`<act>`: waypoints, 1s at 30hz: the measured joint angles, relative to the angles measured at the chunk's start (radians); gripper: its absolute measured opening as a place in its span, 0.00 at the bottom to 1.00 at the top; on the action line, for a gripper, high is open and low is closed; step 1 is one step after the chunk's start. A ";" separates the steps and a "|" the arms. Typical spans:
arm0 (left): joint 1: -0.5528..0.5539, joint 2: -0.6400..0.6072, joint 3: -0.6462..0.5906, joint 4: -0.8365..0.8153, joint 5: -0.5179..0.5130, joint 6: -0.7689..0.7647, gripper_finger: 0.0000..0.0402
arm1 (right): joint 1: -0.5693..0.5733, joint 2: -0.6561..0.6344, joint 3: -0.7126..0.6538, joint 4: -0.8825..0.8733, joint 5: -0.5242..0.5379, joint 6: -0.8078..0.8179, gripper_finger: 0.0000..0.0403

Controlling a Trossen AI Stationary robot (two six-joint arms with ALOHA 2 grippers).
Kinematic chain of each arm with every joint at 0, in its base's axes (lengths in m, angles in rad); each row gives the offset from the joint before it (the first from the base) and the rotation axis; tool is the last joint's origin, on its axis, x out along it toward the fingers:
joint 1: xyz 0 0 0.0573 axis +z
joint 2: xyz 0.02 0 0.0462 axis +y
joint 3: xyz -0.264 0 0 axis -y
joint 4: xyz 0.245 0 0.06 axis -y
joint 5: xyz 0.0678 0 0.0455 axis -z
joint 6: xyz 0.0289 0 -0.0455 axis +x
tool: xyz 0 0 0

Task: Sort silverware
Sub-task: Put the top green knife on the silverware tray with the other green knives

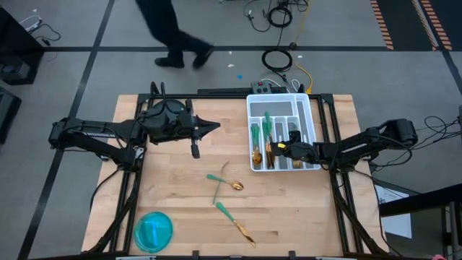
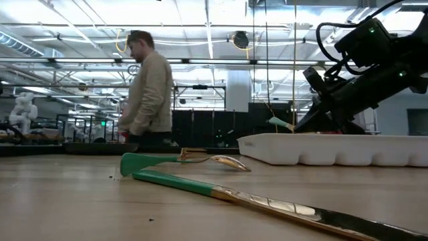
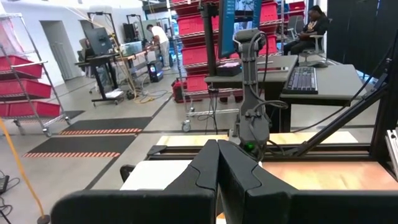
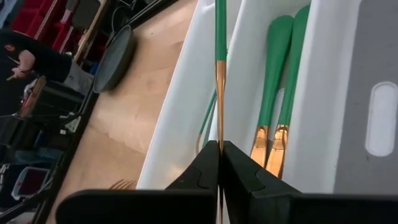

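The white compartment tray (image 1: 307, 108) sits at the far right of the desk (image 1: 173, 195), and several pieces of silverware with teal handles and gold heads already lie in its long slots; in the right wrist view two of them (image 4: 277, 93) rest side by side in one compartment. A blue round bowl (image 1: 154, 231) stands at the near left corner of the desk; what it holds I cannot tell.

The right hand (image 1: 283, 149) reaches in low over the tray's near end, its fingers pinched tight on a slim teal-handled piece (image 4: 220, 68) held by its gold neck, the handle pointing away along a divider wall. The left hand (image 1: 216, 128) hangs above the desk's far middle, fingers pressed together and holding nothing.

Loose on the bare wood near the middle lie a spoon (image 1: 225, 182) crossed by a second thin piece, and nearer the front edge another piece (image 1: 234, 222). A person (image 2: 148, 94) walks past behind the desk.
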 joint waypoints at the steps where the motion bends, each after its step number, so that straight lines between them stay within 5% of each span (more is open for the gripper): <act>1: 0.000 0.000 0.000 0.000 0.000 0.000 0.02 | 0.001 0.000 0.000 -0.004 0.002 0.002 0.00; 30: 0.000 0.000 0.000 0.003 0.000 -0.008 0.02 | 0.002 0.004 0.092 -0.291 -0.031 -0.053 0.00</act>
